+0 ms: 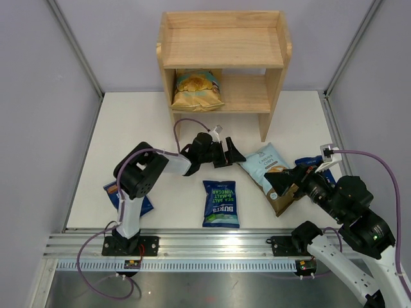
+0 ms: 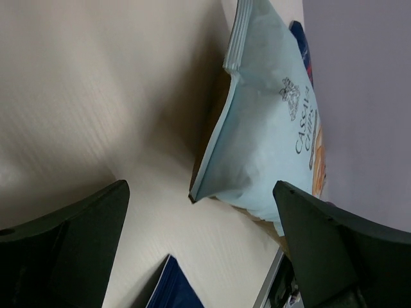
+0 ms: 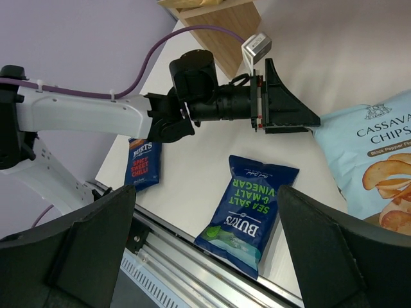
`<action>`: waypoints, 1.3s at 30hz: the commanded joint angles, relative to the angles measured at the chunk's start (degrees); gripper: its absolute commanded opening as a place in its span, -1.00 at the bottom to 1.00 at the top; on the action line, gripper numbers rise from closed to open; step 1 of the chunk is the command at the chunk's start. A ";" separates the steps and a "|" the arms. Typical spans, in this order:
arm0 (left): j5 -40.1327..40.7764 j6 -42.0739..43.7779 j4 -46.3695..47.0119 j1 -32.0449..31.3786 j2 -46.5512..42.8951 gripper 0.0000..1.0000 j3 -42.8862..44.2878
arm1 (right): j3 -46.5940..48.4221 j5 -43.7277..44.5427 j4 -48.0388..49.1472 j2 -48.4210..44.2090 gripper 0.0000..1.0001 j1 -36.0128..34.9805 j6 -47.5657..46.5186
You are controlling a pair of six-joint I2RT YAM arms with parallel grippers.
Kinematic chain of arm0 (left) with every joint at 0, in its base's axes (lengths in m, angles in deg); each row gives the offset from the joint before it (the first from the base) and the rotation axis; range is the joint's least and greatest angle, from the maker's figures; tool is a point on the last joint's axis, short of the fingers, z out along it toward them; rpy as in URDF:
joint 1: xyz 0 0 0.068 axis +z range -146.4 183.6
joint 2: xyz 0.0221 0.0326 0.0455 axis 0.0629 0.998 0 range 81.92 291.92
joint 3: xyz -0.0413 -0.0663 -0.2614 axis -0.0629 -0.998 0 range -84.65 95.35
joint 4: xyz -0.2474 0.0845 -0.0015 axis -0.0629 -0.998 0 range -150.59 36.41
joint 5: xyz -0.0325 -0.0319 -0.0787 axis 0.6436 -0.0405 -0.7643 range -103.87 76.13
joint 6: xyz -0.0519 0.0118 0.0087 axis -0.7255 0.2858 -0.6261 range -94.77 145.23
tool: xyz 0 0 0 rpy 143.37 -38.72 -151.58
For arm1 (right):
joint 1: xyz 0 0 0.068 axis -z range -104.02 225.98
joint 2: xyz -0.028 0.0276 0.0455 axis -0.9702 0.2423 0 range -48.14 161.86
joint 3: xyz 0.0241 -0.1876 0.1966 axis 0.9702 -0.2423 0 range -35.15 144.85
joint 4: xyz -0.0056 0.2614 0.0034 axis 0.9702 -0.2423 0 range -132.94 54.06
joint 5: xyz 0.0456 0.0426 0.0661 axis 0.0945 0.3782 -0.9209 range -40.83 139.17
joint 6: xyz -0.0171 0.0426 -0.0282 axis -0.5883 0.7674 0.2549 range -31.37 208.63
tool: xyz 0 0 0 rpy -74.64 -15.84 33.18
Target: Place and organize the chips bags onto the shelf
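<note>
The wooden shelf (image 1: 221,48) stands at the back, with the yellow chips bag (image 1: 198,90) on the left of its lower tier. The light-blue Cassava Chips bag (image 1: 266,165) lies flat on the table; it also shows in the left wrist view (image 2: 270,135) and the right wrist view (image 3: 372,147). My left gripper (image 1: 232,154) is open and empty, just left of this bag's top corner. My right gripper (image 1: 282,181) is open and empty, over the bag's near end. A green-lettered Burts bag (image 1: 221,203) lies front centre. A red-lettered Burts bag (image 1: 122,196) lies by the left arm's base. Another dark-blue bag (image 1: 311,162) is half hidden behind the right arm.
The white table (image 1: 128,128) ends at a metal rail (image 1: 192,247) along the front, where both arm bases are bolted. The shelf's right side panel (image 1: 270,109) stands just behind the Cassava bag. Grey walls close in the back and sides.
</note>
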 commanded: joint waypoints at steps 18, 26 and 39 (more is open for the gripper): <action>-7.48 -13.51 24.11 -2.24 13.05 0.44 5.90 | 0.65 -1.30 0.70 -0.07 0.99 0.19 0.68; -8.71 -17.64 36.33 -2.24 14.03 -0.29 3.36 | 0.56 -0.77 0.26 -0.33 0.99 0.27 0.51; -2.66 -20.55 58.74 -2.33 4.02 -1.00 -13.77 | -1.37 2.13 0.43 -0.51 0.99 0.18 0.59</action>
